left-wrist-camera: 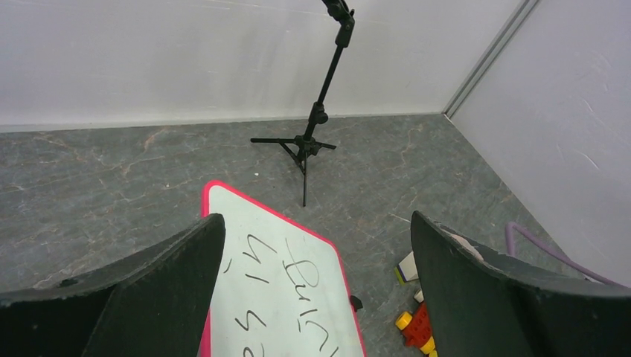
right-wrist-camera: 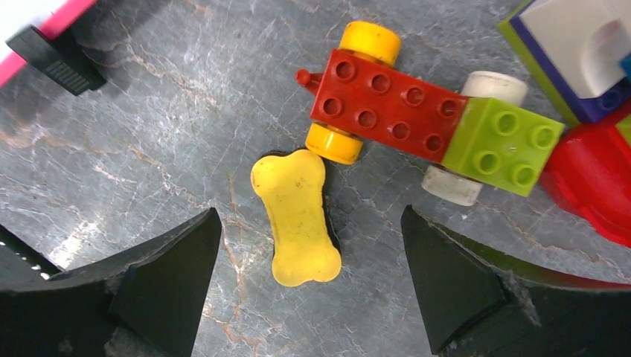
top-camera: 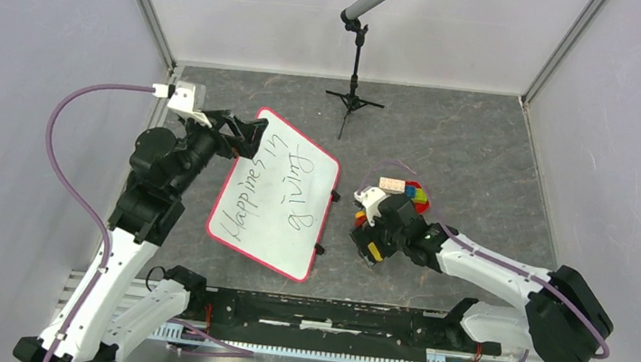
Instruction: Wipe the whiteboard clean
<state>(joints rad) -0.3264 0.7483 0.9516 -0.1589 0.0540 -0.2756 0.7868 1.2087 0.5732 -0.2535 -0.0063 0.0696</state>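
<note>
The whiteboard (top-camera: 274, 194), white with a red-pink frame and black handwriting, lies tilted on the grey table. It also shows in the left wrist view (left-wrist-camera: 283, 290). My left gripper (top-camera: 249, 136) is open and empty, hovering over the board's far left corner (left-wrist-camera: 316, 219). My right gripper (top-camera: 364, 227) is open just right of the board. In the right wrist view a yellow bone-shaped eraser (right-wrist-camera: 298, 216) lies flat on the table between the open jaws (right-wrist-camera: 309, 216), touched by neither finger.
A toy car of red (right-wrist-camera: 387, 108) and green (right-wrist-camera: 506, 141) bricks lies just beyond the eraser, its yellow wheel touching it. More bricks (top-camera: 407, 191) sit right of the board. A black board clip (right-wrist-camera: 56, 56) is nearby. A microphone stand (top-camera: 351, 103) stands at the back.
</note>
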